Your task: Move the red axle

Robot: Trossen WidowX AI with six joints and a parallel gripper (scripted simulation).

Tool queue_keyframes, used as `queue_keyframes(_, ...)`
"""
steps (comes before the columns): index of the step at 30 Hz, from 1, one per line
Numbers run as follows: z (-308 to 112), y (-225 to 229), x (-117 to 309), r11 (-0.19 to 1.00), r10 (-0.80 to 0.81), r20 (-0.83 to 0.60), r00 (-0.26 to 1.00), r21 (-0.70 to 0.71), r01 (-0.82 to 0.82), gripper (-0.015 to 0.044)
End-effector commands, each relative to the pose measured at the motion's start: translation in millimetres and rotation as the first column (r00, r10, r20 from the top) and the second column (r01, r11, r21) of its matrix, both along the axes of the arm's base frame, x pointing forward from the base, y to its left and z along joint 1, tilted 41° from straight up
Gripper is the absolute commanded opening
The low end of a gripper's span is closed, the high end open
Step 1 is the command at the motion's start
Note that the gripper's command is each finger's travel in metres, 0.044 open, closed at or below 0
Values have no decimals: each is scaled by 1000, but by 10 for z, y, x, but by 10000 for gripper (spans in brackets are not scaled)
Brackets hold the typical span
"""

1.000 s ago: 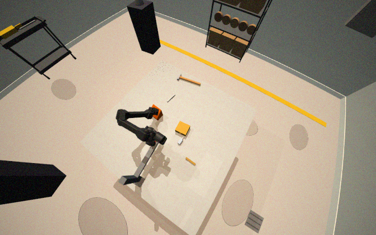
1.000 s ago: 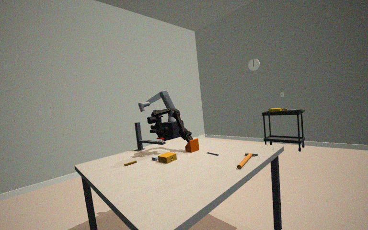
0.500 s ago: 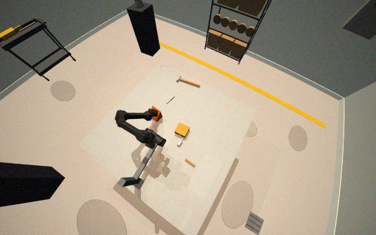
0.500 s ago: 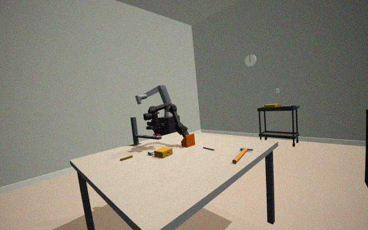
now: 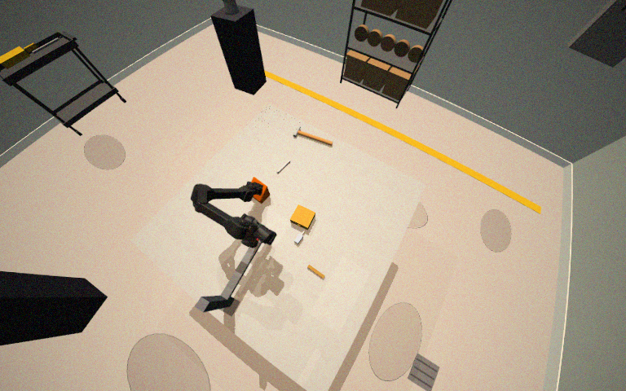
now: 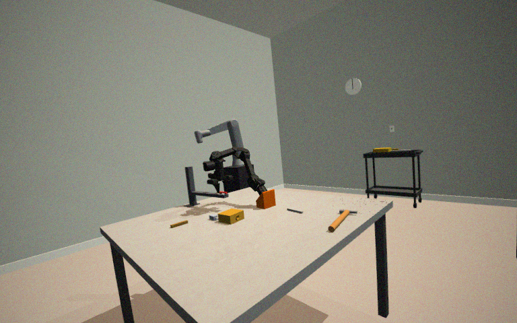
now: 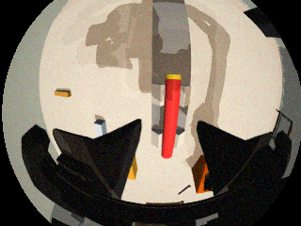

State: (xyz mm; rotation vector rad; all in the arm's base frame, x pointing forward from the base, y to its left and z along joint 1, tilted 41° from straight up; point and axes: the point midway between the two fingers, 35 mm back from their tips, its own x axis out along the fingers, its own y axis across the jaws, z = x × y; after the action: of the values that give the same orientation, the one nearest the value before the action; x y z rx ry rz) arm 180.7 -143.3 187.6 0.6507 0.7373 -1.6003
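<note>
Gripper (image 5: 258, 238) (image 6: 222, 190) (image 7: 169, 124) fingers were spread, one on each side of the red axle (image 5: 257, 239) (image 6: 223, 192) (image 7: 170, 120), with visible gaps in the wrist view. The axle, yellow at one end, lay lengthwise over the pale V-blocks (image 7: 157, 113) at the end of the dark bracket (image 5: 240, 274) (image 6: 207, 194) (image 7: 171, 28). Whether it was fully seated could not be told.

The yellow beam (image 5: 302, 217) (image 6: 231, 215) (image 7: 134, 169), a block with a round hole in one side, sat on the pale table (image 5: 350, 184) (image 6: 236, 258), apart from the bracket. Just beside it was a small blue-grey block (image 5: 298, 238) (image 6: 213, 217) (image 7: 99, 127). A short yellow-brown bar (image 5: 315, 271) (image 6: 179, 223) (image 7: 62, 93), a thin dark rod (image 5: 284, 166) (image 6: 294, 210) (image 7: 184, 189) and an orange-handled hammer (image 5: 315, 137) (image 6: 338, 221) lay elsewhere on the tabletop. The black arm's foot met an orange block (image 5: 265, 197) (image 6: 269, 200) (image 7: 202, 179).
</note>
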Motion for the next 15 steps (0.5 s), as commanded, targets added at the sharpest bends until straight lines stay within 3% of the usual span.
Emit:
queue_keyframes(1,2,0,-1,1000,-2,1,1000,0,2,394)
queue_keyframes(3,44,38,8,1000,2,-2,1000,-4,-2,440)
queue_keyframes(15,138,130,25,1000,6,-7,1000,1,-6,440)
